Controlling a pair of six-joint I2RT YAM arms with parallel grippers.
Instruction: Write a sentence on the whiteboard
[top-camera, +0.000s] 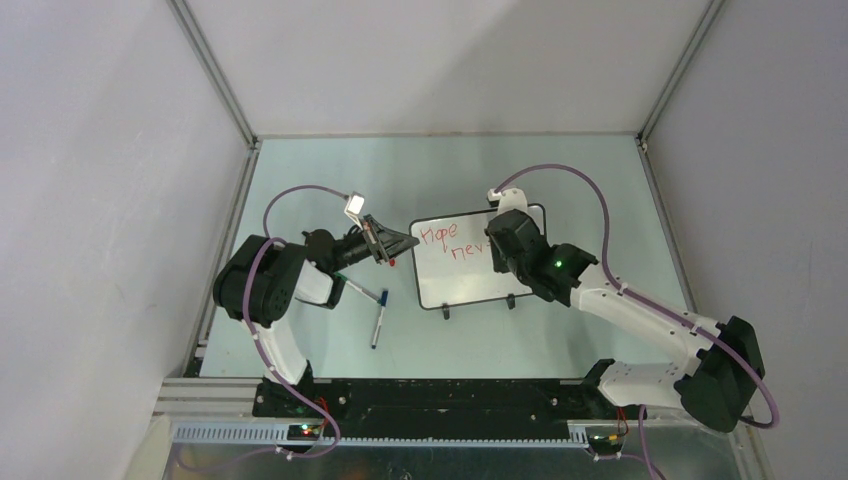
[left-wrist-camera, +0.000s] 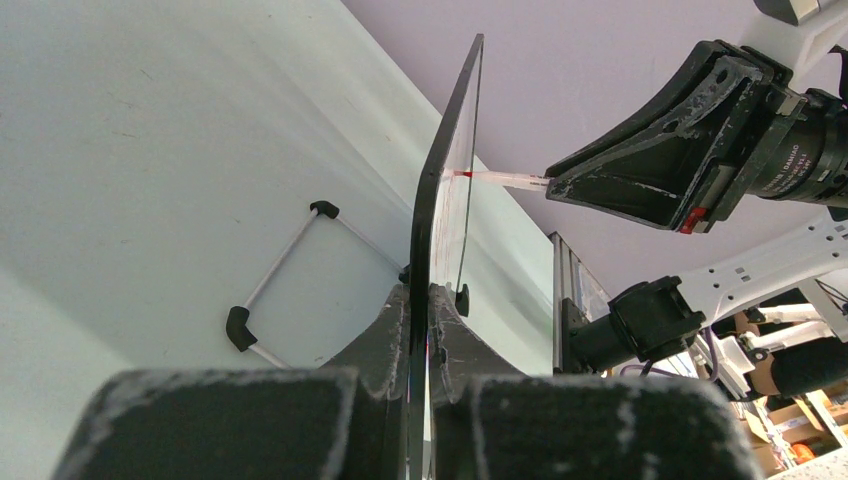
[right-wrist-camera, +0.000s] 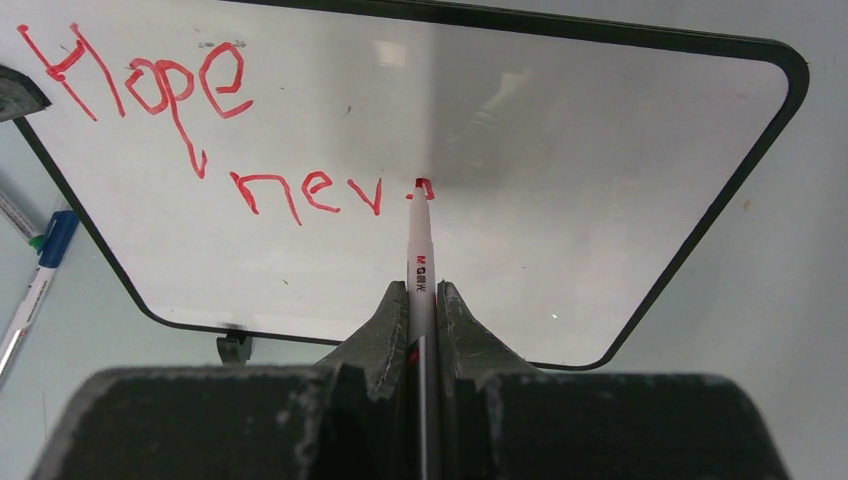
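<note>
Whiteboard (top-camera: 465, 285) sits mid-surface (top-camera: 300, 180), propped on its small feet. Far left, two spare pens (top-camera: 378, 325) lie loose. Left fingers (left-wrist-camera: 398, 335) are clamped on the board's left edge, bracing it. The sentence (right-wrist-camera: 175, 110) reads "Hope nev" so far, in red. Right fingers (right-wrist-camera: 398, 315) pinch the red marker (right-wrist-camera: 420, 230), tip touching just after the "v". Best play now is light, even pressure and small strokes for the "e", with the brace firm so nothing rocks.
</note>
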